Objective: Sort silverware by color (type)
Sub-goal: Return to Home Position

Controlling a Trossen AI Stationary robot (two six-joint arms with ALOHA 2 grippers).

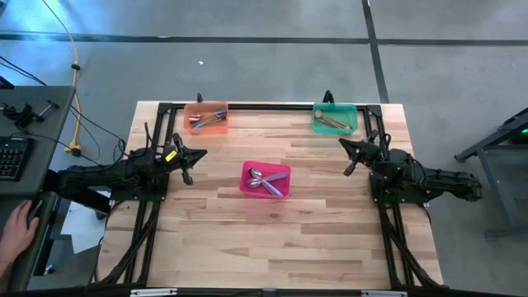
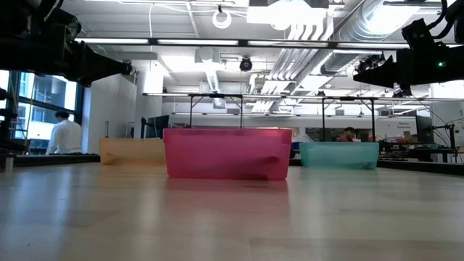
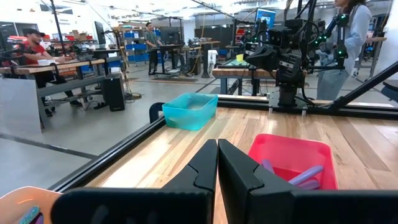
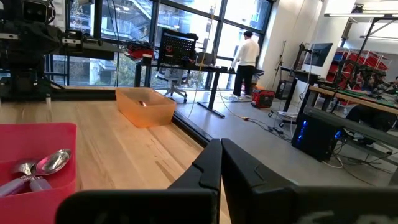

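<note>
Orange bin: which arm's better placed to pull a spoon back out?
Likely left. The left gripper, shut, sits close beside the orange bin; the right gripper, also shut, is across the table beside the green bin.

At table level the pink bin hides its spoons; from above two are visible.
</note>
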